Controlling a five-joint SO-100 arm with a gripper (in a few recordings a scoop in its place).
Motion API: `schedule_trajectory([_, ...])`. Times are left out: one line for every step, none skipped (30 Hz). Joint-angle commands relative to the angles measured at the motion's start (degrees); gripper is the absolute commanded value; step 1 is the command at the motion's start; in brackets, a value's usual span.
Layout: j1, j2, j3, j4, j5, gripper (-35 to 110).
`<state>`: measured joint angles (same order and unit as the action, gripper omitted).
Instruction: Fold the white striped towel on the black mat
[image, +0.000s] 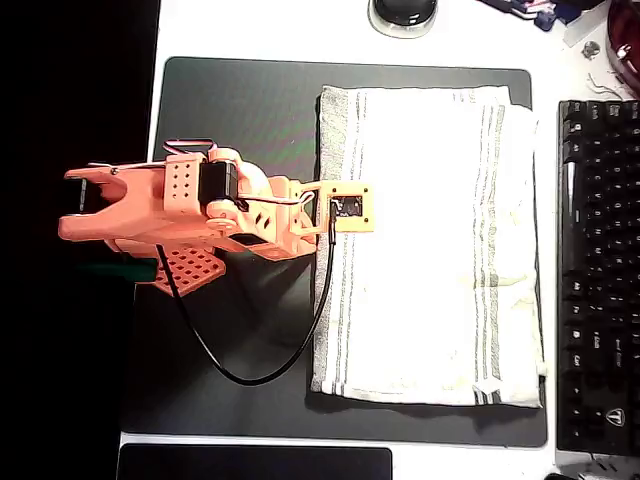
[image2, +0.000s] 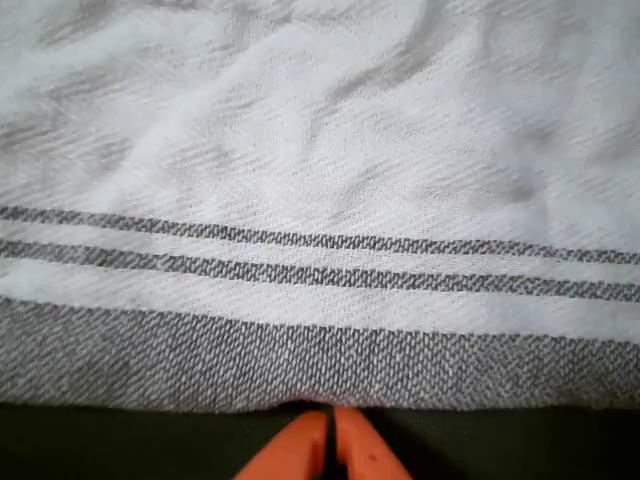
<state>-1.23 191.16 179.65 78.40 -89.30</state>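
Mat (image: 240, 110), black and wide, covers most of the white table (image: 300, 30) in the overhead view. Towel (image: 430, 240) lies spread flat on the mat's right part, grey stripes running along its left and right edges, its right edge close to the keyboard (image: 598, 270). Orange arm (image: 190, 210) reaches from the left to the towel's left edge. In the wrist view the gripper (image2: 330, 432) sits at that striped hem, fingers (image2: 292, 455) pressed together with nothing between them.
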Motion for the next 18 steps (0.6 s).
schedule_trajectory([0.2,1.4,1.2,0.9,-6.9,0])
schedule_trajectory([0.2,1.4,1.2,0.9,-6.9,0])
schedule_trajectory([0.2,1.4,1.2,0.9,-6.9,0])
schedule_trajectory([0.2,1.4,1.2,0.9,-6.7,0])
schedule_trajectory([0.2,1.4,1.2,1.0,-6.5,0])
schedule_trajectory([0.2,1.4,1.2,1.0,-6.2,0])
schedule_trajectory([0.2,1.4,1.2,1.1,-6.0,0])
schedule_trajectory([0.2,1.4,1.2,1.1,-5.7,0])
schedule_trajectory([0.2,1.4,1.2,1.1,-5.5,0])
schedule_trajectory([0.2,1.4,1.2,1.1,-5.4,0])
schedule_trajectory([0.2,1.4,1.2,1.1,-5.4,0])
schedule_trajectory([0.3,1.4,1.2,1.1,-5.4,0])
schedule_trajectory([0.3,1.4,1.2,1.1,-5.4,0])
schedule_trajectory([0.3,1.4,1.2,1.1,-5.4,0])
schedule_trajectory([0.3,1.4,1.2,1.1,-5.4,0])
schedule_trajectory([0.3,1.4,1.2,1.1,-5.4,0])
schedule_trajectory([0.4,1.4,1.2,1.1,-5.4,0])
schedule_trajectory([0.4,1.4,1.2,1.1,-5.4,0])
